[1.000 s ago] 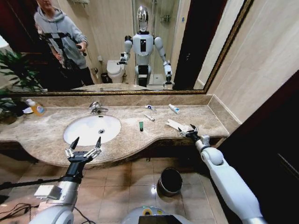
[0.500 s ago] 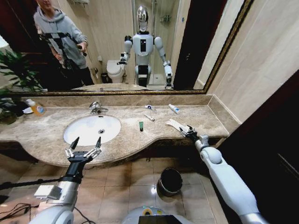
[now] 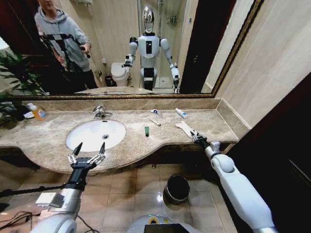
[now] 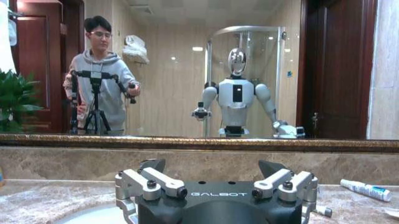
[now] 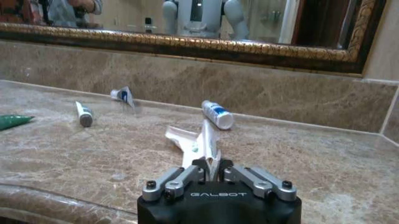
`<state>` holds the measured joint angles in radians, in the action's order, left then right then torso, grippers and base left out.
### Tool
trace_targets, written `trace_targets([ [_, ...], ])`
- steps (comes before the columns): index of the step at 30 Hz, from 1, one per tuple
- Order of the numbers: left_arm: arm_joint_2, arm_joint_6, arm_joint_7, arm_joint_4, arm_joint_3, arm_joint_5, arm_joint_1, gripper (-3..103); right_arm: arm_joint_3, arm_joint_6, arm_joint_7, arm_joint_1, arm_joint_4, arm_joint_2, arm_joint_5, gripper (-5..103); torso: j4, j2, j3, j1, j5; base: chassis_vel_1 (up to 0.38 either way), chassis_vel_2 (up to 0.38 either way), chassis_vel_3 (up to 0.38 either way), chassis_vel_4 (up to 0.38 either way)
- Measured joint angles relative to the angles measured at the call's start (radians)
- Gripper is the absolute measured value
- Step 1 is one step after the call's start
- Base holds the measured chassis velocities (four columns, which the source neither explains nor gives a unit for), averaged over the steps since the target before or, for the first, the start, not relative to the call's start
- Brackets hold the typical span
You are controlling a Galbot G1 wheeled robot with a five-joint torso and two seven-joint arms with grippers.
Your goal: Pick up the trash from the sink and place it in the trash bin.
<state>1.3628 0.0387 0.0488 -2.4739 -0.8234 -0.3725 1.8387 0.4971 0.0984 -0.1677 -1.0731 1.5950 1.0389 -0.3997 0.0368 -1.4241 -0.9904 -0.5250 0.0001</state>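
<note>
My right gripper (image 3: 197, 137) is shut on the near end of the flat white packet (image 3: 184, 128), at the right front of the beige countertop (image 3: 214, 124). In the right wrist view the packet (image 5: 201, 137) stands on edge between the pinched fingers (image 5: 187, 173). Beyond it lie a white tube with blue markings (image 5: 217, 114), a thin white stick (image 5: 83, 115) and a dark-green tube (image 5: 12, 122). My left gripper (image 3: 87, 154) hangs open in front of the counter edge, higher than the white sink (image 3: 95, 134). The black trash bin (image 3: 177, 188) stands on the floor under the counter.
A chrome faucet (image 3: 101, 112) rises behind the basin and an orange bottle (image 3: 38, 113) stands at the far left. A gold-framed mirror (image 3: 121, 48) runs along the back wall. A side wall closes the counter's right end. Tiled floor surrounds the bin.
The right gripper reached onto the packet's near end and shut on it; the packet has turned up on edge. The left arm has stayed still.
</note>
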Motion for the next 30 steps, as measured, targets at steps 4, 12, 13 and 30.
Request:
trace_targets([
  [4, 0.000, 0.000, 0.000, 0.000, 0.000, 0.000, 0.000, 100, 0.027, -0.004, -0.003, -0.030, 0.034, -0.005, -0.016, 3, 0.0000, 0.000, 0.000, 0.000, -0.0001, 0.000, 0.000, 0.000, 0.000],
  [12, 0.000, 0.000, 0.000, 0.000, 0.000, 0.000, 0.000, 100, 0.098, -0.077, -0.005, -0.141, 0.162, -0.009, -0.112, 0, 0.0003, 0.000, 0.000, 0.000, -0.0001, 0.000, 0.000, 0.000, 0.000],
  [13, 0.000, 0.000, 0.000, 0.000, 0.000, 0.000, 0.000, 100, 0.098, -0.077, -0.005, -0.141, 0.162, -0.009, -0.112, 0, 0.0003, 0.000, 0.000, 0.000, -0.0001, 0.000, 0.000, 0.000, 0.000],
  [30, 0.000, 0.000, 0.000, 0.000, 0.000, 0.000, 0.000, 100, 0.164, -0.441, 0.046, -0.552, 0.237, 0.107, -0.140, 0, 0.0002, 0.000, 0.000, 0.000, 0.0001, 0.000, 0.000, 0.000, 0.000],
])
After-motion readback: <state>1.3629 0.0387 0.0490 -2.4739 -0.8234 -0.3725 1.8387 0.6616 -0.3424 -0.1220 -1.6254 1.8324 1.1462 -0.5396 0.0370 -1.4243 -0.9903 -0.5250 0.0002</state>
